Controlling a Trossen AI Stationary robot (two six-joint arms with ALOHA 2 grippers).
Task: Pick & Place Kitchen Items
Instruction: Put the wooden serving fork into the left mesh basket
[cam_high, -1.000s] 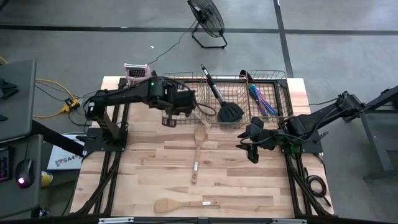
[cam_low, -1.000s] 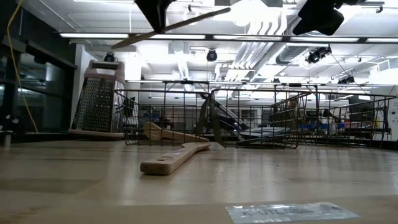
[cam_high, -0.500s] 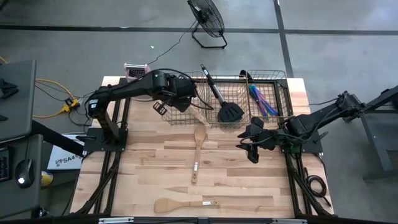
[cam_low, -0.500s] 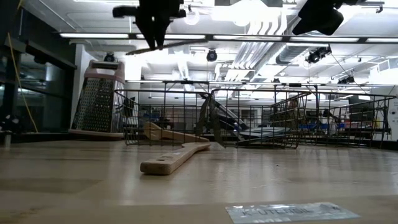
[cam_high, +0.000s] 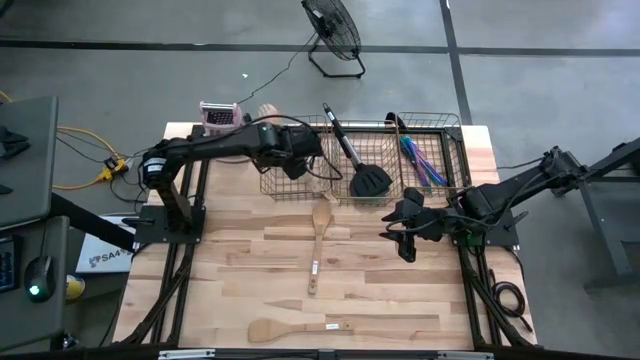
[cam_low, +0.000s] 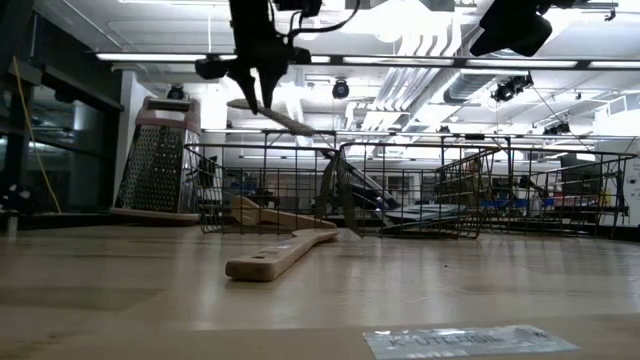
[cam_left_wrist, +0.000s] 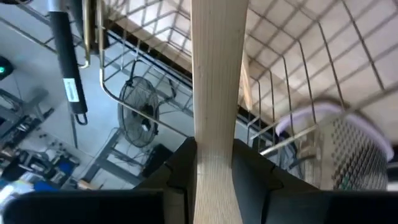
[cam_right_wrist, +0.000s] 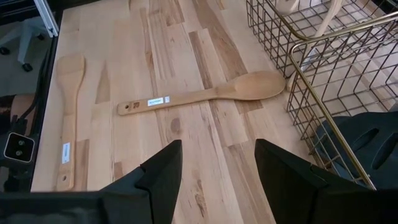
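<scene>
My left gripper (cam_high: 300, 148) is above the left wire basket (cam_high: 290, 185), shut on a light wooden utensil (cam_low: 285, 122). My right gripper (cam_high: 405, 228) hangs open and empty over the table's right part, beside the baskets. A wooden spoon (cam_high: 318, 245) and a wooden spatula (cam_high: 295, 328) lie flat on the table. A black spatula (cam_high: 362, 175) leans in the baskets, its handle over the far rim. Iridescent cutlery (cam_high: 420, 160) lies in the right basket. Another wooden utensil (cam_low: 265, 213) lies in the left basket. My left gripper pinches the wooden utensil's shaft (cam_left_wrist: 214, 158) between its two fingers (cam_left_wrist: 180, 168), which lie across it. In the low view the fingers come from above, pointing down. The utensil is lifted clear above the basket rim, tilted, its right end (cam_low: 308, 130) lower.
A metal box grater (cam_high: 222, 115) with a pink top stands at the table's far left corner. The three wire baskets line the far edge. A floor fan (cam_high: 335, 35) stands beyond the table. The right wrist view shows the spoon (cam_right_wrist: 205, 93) and spatula (cam_right_wrist: 68, 124) on bare wood.
My left gripper has gone toward the table's far edge, over the left basket, and has turned about. The wooden utensil has swung round with it, from a long upward slant to a short tilt with its right end low. My right arm has kept still.
</scene>
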